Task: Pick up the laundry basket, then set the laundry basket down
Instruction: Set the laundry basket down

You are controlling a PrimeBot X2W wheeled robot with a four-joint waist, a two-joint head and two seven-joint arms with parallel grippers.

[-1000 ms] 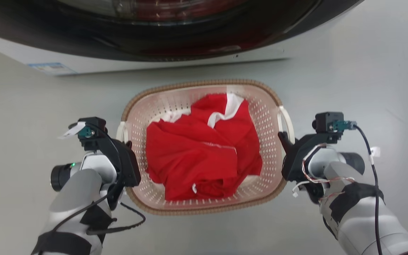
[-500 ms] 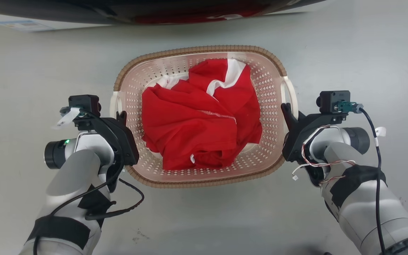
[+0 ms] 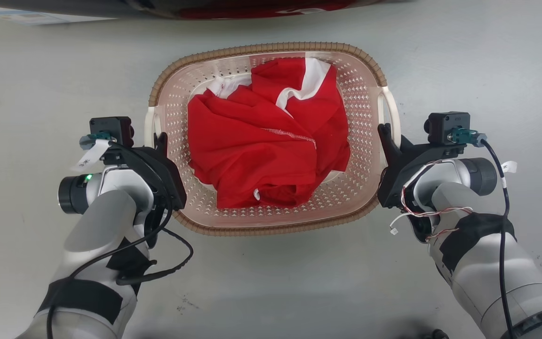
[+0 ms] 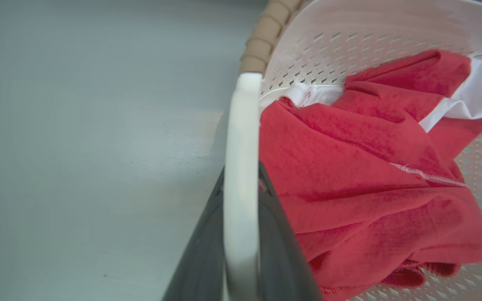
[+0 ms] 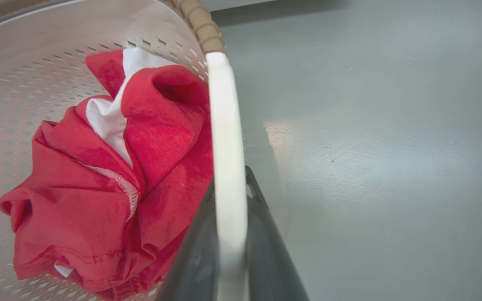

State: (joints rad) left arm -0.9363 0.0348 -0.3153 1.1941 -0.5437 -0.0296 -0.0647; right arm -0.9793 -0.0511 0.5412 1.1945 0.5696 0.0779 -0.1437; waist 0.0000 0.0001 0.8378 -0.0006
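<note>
On my screen the laundry basket [image 3: 172,117] is cream-pink, dotted all over with small holes, its rim [image 3: 271,47] brown in a woven pattern, its handles [image 3: 394,113] white. The garment [image 3: 261,160] in it is bright red with white trim and pale stitching. The floor [image 3: 464,56] is plain light grey.

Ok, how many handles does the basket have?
2. The left handle of the laundry basket is clamped between the left jaws; the right handle, on the opposite side, between the right jaws.
</note>
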